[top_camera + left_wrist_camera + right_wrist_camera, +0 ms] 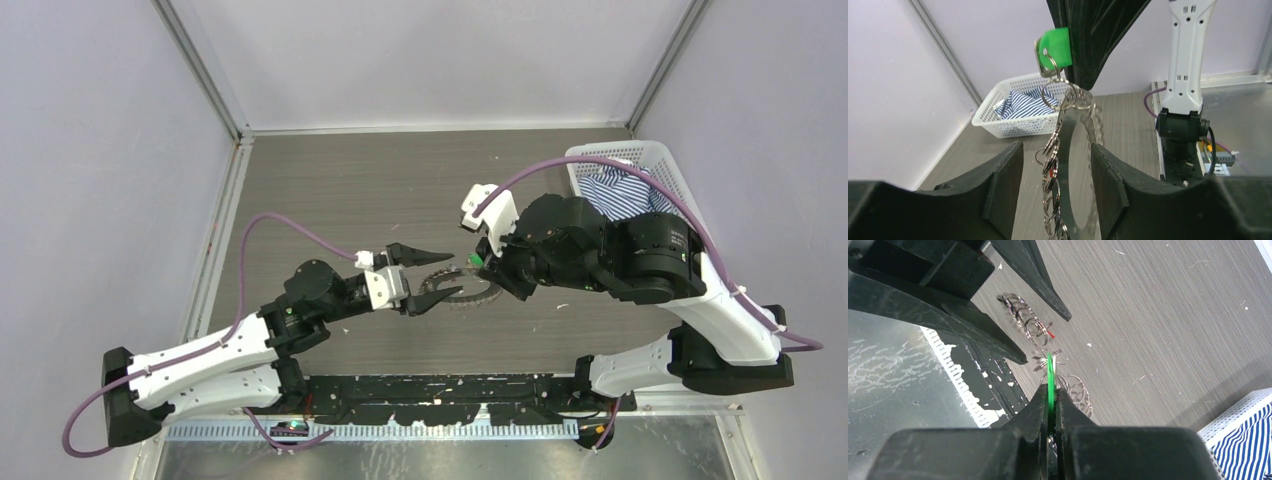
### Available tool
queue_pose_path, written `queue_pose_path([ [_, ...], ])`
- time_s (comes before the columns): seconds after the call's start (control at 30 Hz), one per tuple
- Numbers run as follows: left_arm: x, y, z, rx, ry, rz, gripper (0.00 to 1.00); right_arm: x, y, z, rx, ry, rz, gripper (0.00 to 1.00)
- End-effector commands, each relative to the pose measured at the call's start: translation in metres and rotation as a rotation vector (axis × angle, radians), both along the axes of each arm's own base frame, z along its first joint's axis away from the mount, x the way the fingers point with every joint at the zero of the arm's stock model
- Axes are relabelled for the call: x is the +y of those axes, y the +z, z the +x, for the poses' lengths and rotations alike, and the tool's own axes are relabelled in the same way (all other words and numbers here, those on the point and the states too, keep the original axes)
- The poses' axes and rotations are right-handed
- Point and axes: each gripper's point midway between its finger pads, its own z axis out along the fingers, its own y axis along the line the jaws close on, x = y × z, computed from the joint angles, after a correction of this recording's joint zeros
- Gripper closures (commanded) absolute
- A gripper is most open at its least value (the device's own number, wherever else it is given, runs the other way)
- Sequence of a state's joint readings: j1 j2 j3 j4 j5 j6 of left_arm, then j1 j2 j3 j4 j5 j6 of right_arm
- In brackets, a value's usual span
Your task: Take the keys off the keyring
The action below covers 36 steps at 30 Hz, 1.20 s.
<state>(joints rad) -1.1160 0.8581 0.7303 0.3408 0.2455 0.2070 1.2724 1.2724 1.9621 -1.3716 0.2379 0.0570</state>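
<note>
With right hand [1050, 390] clamped on bright green plastic key head [1057, 46], upper centre, and left hand [455, 273] apart astride chain of small silvery metal rings [1052, 170] strung below it, centre frame, pinch thin silvery wire keyring [1091, 145] first; avoid grabbing several rings at once.

Robotics lab cell — plain pale walls [90, 180], aluminium corner post [200, 70], wood-grain table [380, 190], left arm [200, 355] and right arm [730, 320]
</note>
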Motion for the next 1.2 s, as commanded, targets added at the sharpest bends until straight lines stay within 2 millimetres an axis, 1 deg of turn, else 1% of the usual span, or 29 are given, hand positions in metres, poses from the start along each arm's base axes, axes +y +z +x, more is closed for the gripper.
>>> queue_pose_path([
  [0.0, 0.012, 0.041, -0.010, -0.030, -0.023, -0.123, 0.45, 0.004, 0.017, 0.000, -0.020, 0.015, 0.061, 0.99],
  [0.1, 0.012, 0.046, -0.010, -0.034, -0.025, -0.130, 0.43, 0.005, 0.015, -0.002, -0.010, 0.024, 0.056, 0.99],
  [0.23, 0.007, 0.047, -0.008, -0.057, -0.022, -0.123, 0.39, 0.007, 0.015, -0.004, -0.002, 0.035, 0.061, 0.99],
  [0.37, 0.004, 0.055, -0.008, -0.079, -0.030, -0.134, 0.37, 0.009, 0.014, -0.007, 0.012, 0.045, 0.063, 0.99],
  [0.57, -0.003, 0.062, -0.007, -0.086, -0.024, -0.164, 0.37, 0.008, 0.012, -0.009, 0.019, 0.047, 0.058, 0.99],
  [0.77, -0.011, 0.058, -0.011, -0.087, -0.024, -0.152, 0.37, 0.006, 0.014, -0.006, 0.010, 0.030, 0.058, 0.99],
  [0.9, -0.013, 0.057, -0.010, -0.101, 0.009, -0.157, 0.39, 0.007, 0.013, -0.008, 0.014, 0.035, 0.058, 0.99],
  [1.03, -0.015, 0.056, -0.008, -0.138, 0.045, -0.168, 0.42, 0.009, 0.014, -0.010, 0.022, 0.045, 0.061, 0.99],
  [1.17, -0.018, 0.053, -0.012, -0.205, 0.073, -0.161, 0.45, 0.009, 0.017, -0.011, 0.022, 0.044, 0.070, 0.99],
])
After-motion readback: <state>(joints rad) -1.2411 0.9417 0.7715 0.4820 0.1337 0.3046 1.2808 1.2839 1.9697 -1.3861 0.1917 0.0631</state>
